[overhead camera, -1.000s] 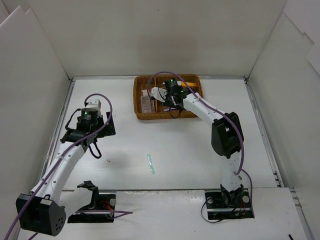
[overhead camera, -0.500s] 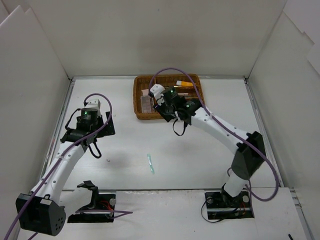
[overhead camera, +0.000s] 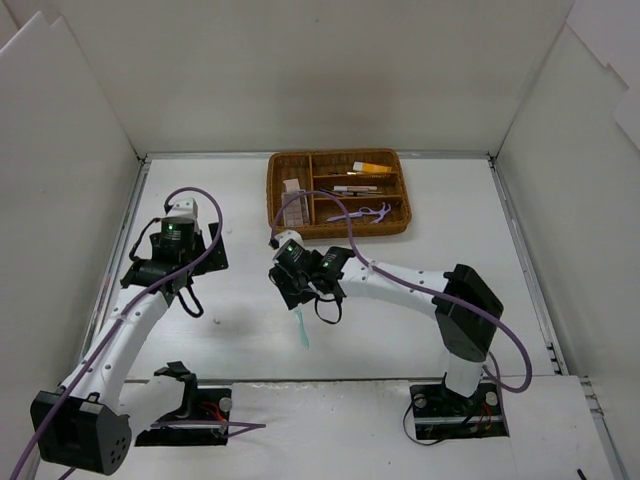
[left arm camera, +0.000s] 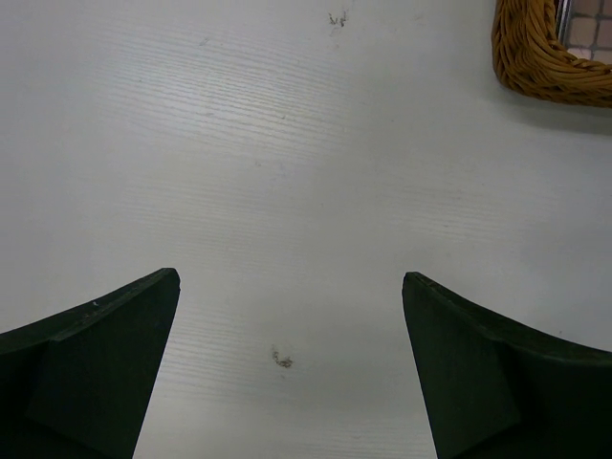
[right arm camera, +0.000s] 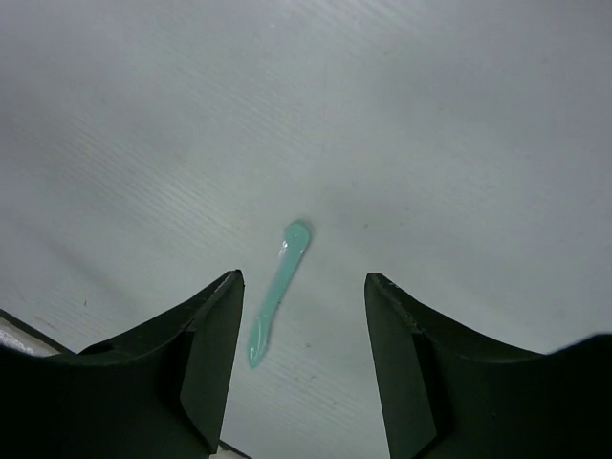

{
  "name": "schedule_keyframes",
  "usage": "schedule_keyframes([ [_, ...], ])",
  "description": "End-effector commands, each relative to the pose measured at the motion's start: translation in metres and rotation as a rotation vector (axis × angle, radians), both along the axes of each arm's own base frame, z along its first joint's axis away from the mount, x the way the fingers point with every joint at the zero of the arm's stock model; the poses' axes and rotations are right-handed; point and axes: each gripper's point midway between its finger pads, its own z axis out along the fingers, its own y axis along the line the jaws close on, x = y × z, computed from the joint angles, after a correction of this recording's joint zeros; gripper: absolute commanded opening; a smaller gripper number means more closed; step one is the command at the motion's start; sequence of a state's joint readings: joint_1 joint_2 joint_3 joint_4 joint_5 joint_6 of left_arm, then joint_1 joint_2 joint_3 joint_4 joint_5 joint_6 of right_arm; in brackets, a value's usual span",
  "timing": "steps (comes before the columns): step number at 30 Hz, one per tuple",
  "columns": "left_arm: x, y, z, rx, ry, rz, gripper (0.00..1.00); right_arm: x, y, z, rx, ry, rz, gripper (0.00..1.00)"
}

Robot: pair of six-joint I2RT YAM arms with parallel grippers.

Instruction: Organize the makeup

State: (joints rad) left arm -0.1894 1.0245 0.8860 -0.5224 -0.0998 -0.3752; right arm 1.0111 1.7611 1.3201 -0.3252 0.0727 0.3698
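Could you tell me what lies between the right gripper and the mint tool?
Only bare table separates right gripper and mint tool, per the right wrist view.

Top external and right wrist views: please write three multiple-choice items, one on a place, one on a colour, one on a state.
1. What colour is the tube in the rear compartment of the wicker tray? A orange; B blue; C black.
2. Where does the mint spatula lie? A in the tray; B on the table; C between the left arm's jaws.
3. How do the right arm's jaws stand? A shut on the spatula; B shut, empty; C open over the spatula.
Key: 1 A, plainly orange; 2 B, white table all around it; 3 C, the wrist view shows them apart, spatula below.
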Motion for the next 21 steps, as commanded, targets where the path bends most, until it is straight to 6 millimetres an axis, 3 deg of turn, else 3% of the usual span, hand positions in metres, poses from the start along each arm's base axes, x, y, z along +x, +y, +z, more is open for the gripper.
schedule_keyframes([
  [1, 0.007, 0.004, 0.017, -0.003, -0.064, 0.030, 0.97, -0.003, 0.015, -0.003, 0.056, 0.040, -0.097, 0.50],
  [5, 0.005, 0.005, 0.017, -0.001, -0.064, 0.035, 0.97, -0.013, 0.020, -0.025, 0.023, 0.083, -0.097, 0.49],
  [9, 0.004, 0.006, 0.018, -0.001, -0.070, 0.036, 0.97, -0.023, 0.013, -0.046, -0.014, 0.124, -0.115, 0.46],
  [21, 0.007, 0.003, 0.018, -0.009, -0.072, 0.026, 0.97, -0.052, 0.000, -0.086, -0.102, 0.204, -0.107, 0.34],
])
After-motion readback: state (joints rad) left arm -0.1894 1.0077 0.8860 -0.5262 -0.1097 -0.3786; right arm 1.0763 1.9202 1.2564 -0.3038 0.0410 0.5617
